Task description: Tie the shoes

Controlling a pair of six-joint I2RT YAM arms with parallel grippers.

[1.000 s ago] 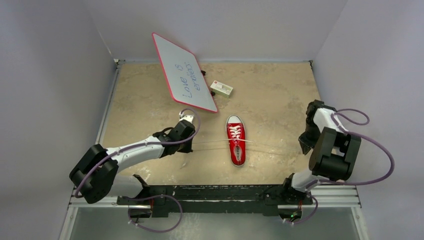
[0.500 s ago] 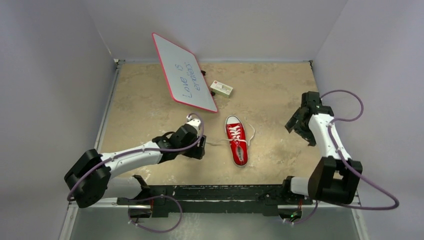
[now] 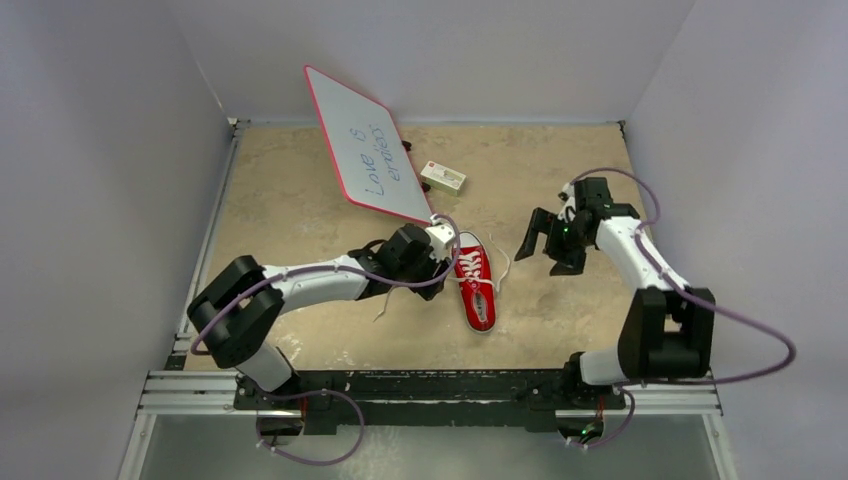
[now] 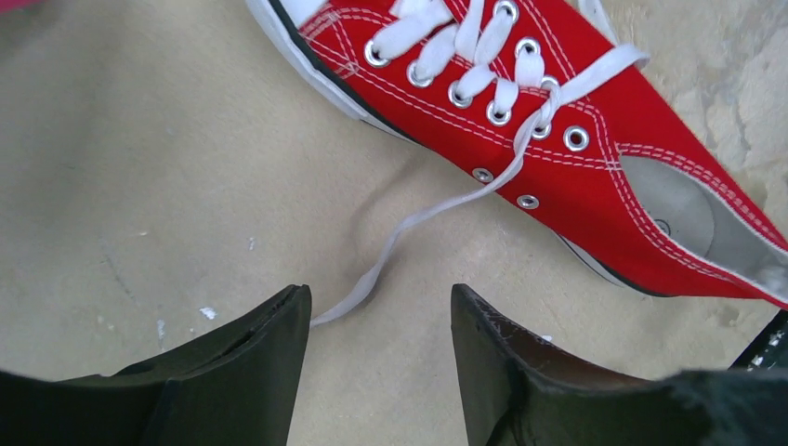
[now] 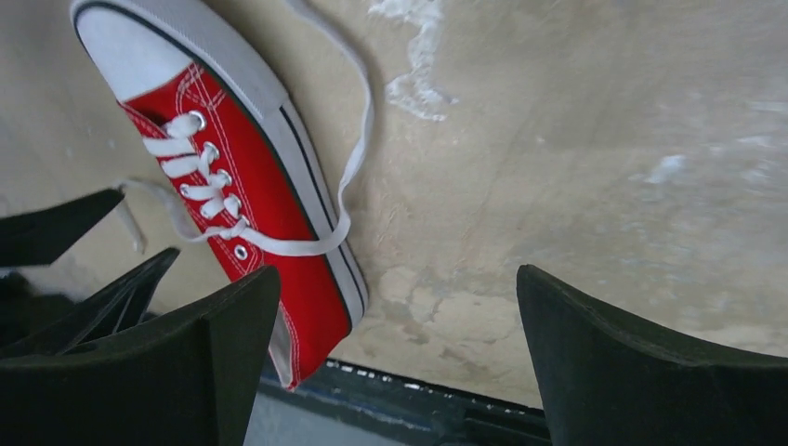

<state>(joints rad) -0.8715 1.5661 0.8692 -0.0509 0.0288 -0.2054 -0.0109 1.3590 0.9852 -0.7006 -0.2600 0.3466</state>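
1. Top external view: red sneaker [image 3: 474, 280] lies near the middle of the counter [image 3: 300, 200], toe cap twd the far edge, heel twd the near edge.
2. Laces untied. One white lace [image 3: 503, 265] loops off the shoe's right side; the other lace end [image 3: 385, 308] trails on the counter to its left.
3. Left gripper [image 3: 438, 262] sits just beside the sneaker's left side, arm stretched in from the near-left corner.
4. Left wrist cam: left gripper [image 4: 379, 302] has its fingers spread apart w/ nothing pinched. The left lace [image 4: 437, 200] runs from the eyelets down the canvas and passes behind the left fingertip, ending on the counter beyond the gripper.
5. Right gripper [image 3: 545, 245] is to the right of the shoe, apart from it, and points twd it.
6. Right wrist cam: right gripper [image 5: 400, 279] fingers are wide apart, bare counter between them.
7. Whiteboard [image 3: 368, 145] w/ red rim leans at the far edge; small white box [image 3: 443, 178] lies just beside it.
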